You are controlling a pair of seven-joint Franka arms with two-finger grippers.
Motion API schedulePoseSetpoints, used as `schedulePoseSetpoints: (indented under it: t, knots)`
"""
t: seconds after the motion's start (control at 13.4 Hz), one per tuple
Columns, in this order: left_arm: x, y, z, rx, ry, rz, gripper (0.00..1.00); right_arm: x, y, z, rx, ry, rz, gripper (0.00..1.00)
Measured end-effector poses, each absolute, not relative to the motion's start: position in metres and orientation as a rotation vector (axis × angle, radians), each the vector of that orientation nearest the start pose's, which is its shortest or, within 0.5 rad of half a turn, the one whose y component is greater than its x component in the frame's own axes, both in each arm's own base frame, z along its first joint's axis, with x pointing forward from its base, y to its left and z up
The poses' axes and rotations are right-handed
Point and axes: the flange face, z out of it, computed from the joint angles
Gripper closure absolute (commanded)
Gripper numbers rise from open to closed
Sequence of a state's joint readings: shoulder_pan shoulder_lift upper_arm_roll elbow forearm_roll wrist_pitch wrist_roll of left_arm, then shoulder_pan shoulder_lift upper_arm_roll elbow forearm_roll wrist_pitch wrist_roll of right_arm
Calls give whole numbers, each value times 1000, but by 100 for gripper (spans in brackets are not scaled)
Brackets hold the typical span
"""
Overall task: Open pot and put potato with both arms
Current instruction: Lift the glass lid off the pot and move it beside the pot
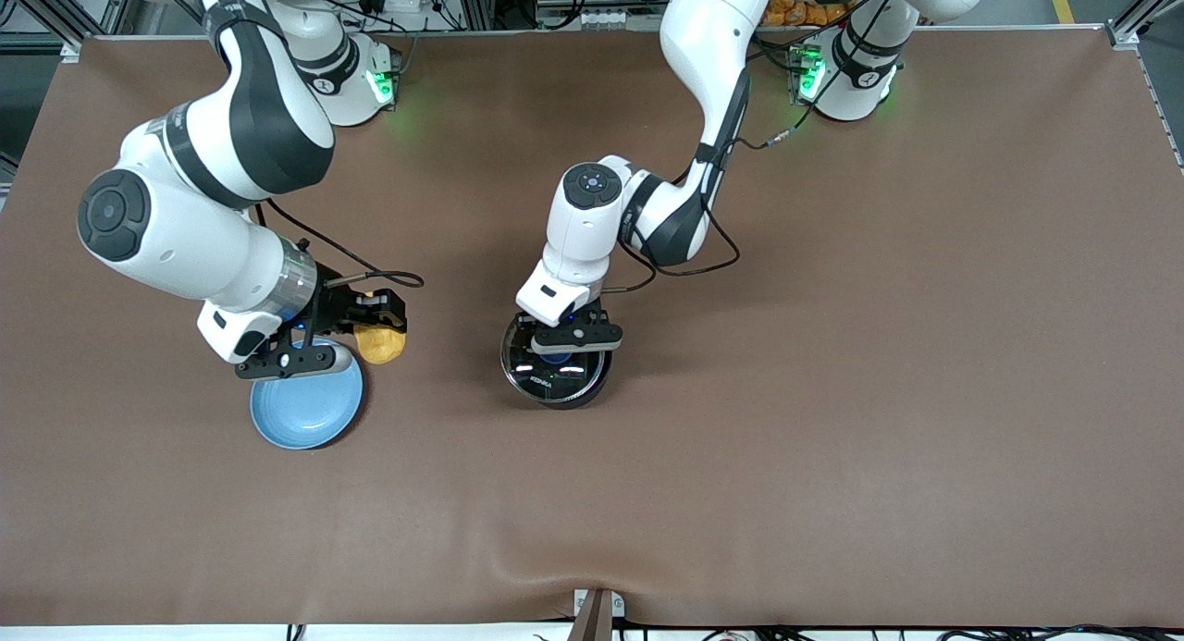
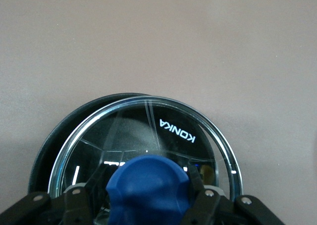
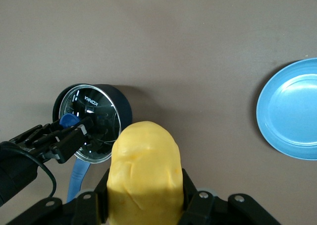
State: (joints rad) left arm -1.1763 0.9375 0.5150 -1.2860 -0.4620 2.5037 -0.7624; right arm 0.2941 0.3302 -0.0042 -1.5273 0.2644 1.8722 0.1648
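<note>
My left gripper (image 1: 562, 338) points down at a slant mid-table, fingers pinching the smooth blue knob (image 2: 148, 189) of the glass lid (image 2: 148, 136), raised slightly askew over the black pot (image 3: 121, 106). My right gripper (image 1: 375, 319) hangs beside the light-blue plate (image 1: 305, 410), clamping the lumpy yellow potato (image 3: 144, 173).

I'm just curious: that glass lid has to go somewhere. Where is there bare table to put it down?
The brown table is bare toward the left arm's end, beside the pot, and along the edge nearest the front camera. It is crowded at the right arm's end, where the right gripper holds the potato by the blue plate. The left gripper grips the lid.
</note>
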Motion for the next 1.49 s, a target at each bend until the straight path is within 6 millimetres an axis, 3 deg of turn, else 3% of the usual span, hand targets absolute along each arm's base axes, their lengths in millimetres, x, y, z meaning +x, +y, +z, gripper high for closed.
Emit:
schedulePoseSetpoints:
  t: [0.45, 0.75, 1.12, 1.49]
  knots:
    - [537, -566, 267, -3329, -259, -542, 32, 630, 209, 467, -2887, -63, 75, 100]
    - [537, -566, 268, -3329, -230, -546, 67, 631, 207, 467, -2888, -58, 74, 100]
    - [542, -557, 273, -3284, -146, -449, 68, 631, 206, 467, -2888, -56, 74, 100]
    - [567, -522, 317, -3232, -36, -405, 68, 631, 207, 467, -2887, -52, 75, 100]
